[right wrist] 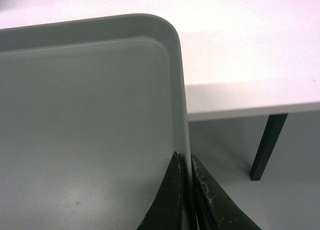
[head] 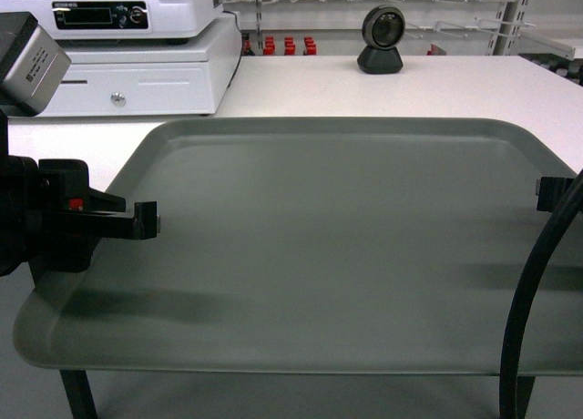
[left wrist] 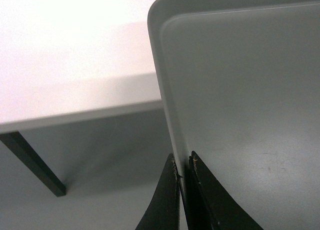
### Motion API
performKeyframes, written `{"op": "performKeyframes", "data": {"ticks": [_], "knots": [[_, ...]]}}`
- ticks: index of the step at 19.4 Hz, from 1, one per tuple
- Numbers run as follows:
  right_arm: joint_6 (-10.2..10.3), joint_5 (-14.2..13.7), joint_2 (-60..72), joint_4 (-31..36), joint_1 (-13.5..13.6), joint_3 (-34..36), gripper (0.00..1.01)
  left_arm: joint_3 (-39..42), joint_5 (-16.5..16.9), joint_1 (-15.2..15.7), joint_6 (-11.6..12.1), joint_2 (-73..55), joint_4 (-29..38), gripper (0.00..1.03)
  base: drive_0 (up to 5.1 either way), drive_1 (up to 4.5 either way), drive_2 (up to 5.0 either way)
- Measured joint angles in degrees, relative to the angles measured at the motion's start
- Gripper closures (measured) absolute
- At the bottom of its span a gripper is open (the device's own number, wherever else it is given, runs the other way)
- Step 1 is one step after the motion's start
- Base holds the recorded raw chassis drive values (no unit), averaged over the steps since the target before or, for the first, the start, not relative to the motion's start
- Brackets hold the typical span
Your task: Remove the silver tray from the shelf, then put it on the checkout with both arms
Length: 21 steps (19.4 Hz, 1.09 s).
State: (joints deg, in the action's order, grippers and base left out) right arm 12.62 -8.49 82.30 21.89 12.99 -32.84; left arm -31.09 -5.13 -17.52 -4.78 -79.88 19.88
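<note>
Both tools, left and right, pinch the silver tray rims before the checkout bearing a register and scanner.

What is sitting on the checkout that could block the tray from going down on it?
Nothing visible blocks the near part. The silver tray, pinched by the left gripper and right gripper, overhangs a bare stretch of the checkout. The cash register and scanner stand farther back.

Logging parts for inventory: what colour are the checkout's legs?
Dark, near black; the checkout leg shows best in the right wrist view.
</note>
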Motion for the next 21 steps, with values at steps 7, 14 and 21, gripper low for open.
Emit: {"op": "performKeyframes", "data": {"ticks": [7,14,21], "knots": [[0.00,-0.02,0.02,0.11,0.00,0.02,0.98,0.00,-0.02,0.02,0.02,-0.02,0.09,0.99,-0.1,4.21,-4.4],[0.00,-0.07,0.02,0.33,0.00,0.02,0.98,0.00,-0.02,0.04,0.04,-0.04,0.33,0.99,-0.1,4.22,-4.4],[0.00,-0.02,0.04,0.02,0.00,0.02,0.98,0.00,0.00,-0.02,0.02,-0.04,-0.07,0.99,0.1,4.37,-4.2]]}}
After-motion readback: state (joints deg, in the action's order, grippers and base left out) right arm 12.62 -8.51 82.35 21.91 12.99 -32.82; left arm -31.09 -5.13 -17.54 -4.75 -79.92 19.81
